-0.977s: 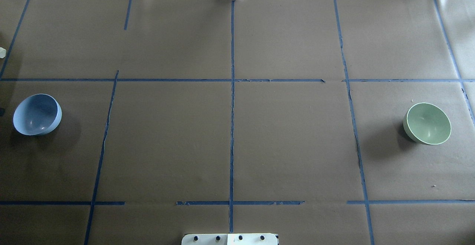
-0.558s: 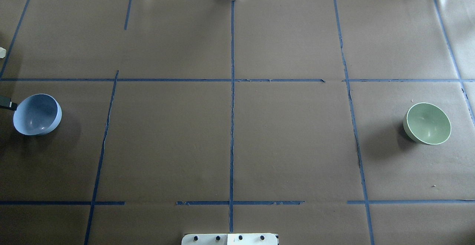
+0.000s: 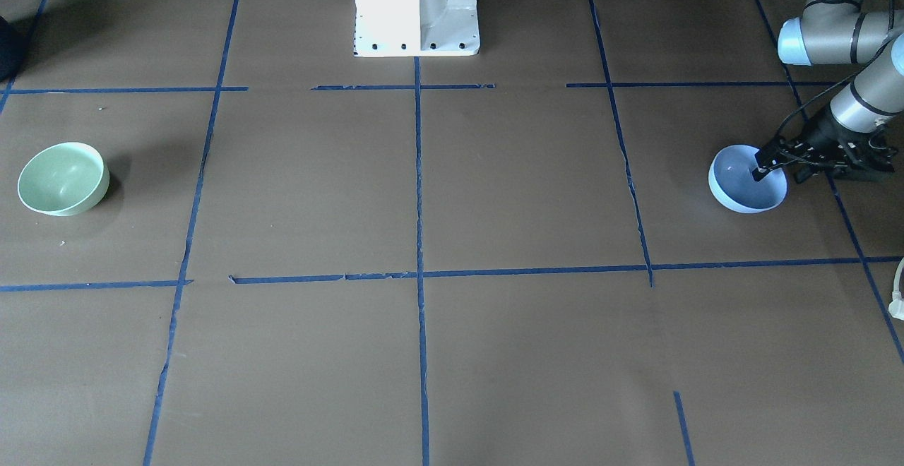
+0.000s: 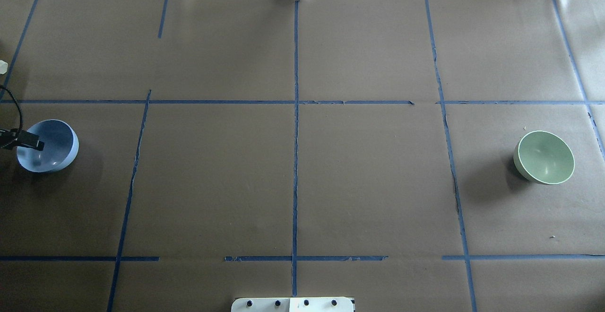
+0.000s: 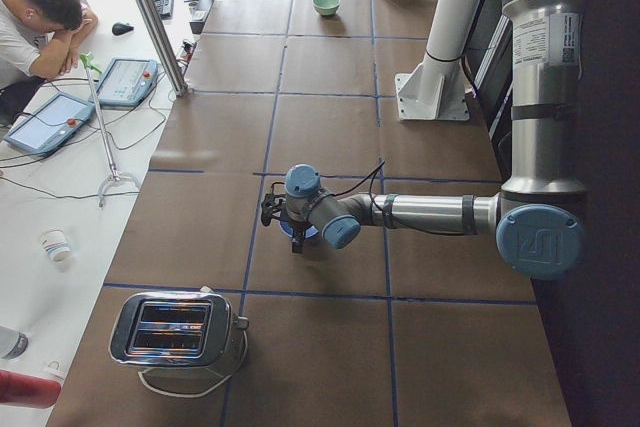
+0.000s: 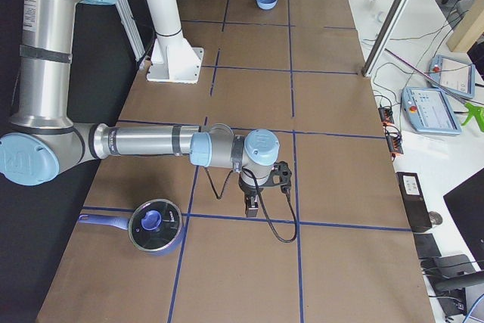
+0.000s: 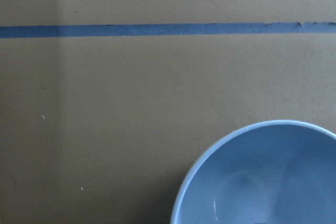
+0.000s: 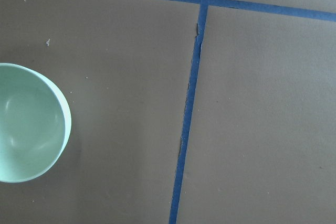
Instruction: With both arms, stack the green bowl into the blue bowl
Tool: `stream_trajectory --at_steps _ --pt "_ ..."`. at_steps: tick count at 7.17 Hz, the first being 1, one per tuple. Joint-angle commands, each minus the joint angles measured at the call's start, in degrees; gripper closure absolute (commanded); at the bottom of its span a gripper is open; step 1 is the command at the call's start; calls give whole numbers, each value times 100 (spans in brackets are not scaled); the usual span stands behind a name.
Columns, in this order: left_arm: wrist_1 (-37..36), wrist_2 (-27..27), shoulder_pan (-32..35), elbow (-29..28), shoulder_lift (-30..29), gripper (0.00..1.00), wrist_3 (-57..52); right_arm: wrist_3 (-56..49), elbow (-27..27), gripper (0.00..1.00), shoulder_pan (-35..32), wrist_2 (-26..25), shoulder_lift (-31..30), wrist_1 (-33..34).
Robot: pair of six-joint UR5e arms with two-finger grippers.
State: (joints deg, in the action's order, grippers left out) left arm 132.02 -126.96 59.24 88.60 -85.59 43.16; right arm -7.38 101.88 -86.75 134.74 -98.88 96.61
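Note:
The blue bowl (image 4: 49, 149) stands upright at the table's far left; it also shows in the front view (image 3: 741, 187) and the left wrist view (image 7: 262, 182). My left gripper (image 4: 32, 143) hangs over the bowl's outer rim, its tips (image 3: 761, 168) at the rim, and it looks open and empty. The green bowl (image 4: 543, 157) stands upright at the far right, also in the front view (image 3: 62, 178) and at the left edge of the right wrist view (image 8: 29, 121). My right gripper (image 6: 252, 206) shows only in the right side view, beside the green bowl; it is open.
The white pedestal (image 3: 417, 7) stands at the robot's edge of the table. A toaster (image 5: 175, 332) sits beyond the blue bowl at the left end. A lidded blue pot (image 6: 155, 226) sits at the right end. Blue tape lines (image 4: 295, 137) cross the brown table cover.
My left gripper has come in from the overhead view's left edge and now reaches over the blue bowl's rim. Neither bowl has moved.

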Motion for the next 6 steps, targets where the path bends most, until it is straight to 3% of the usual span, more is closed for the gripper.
stream_trajectory --at_steps 1,4,6 --pt "8 5 -52 -36 -90 94 201 0 -1 0 0 0 0 -2" --pt "-228 -248 -44 410 -185 99 436 0 16 0 0 8 -26 -2" --pt "-1532 -303 -113 1262 -1173 99 1706 0 43 0 0 8 -44 -2"
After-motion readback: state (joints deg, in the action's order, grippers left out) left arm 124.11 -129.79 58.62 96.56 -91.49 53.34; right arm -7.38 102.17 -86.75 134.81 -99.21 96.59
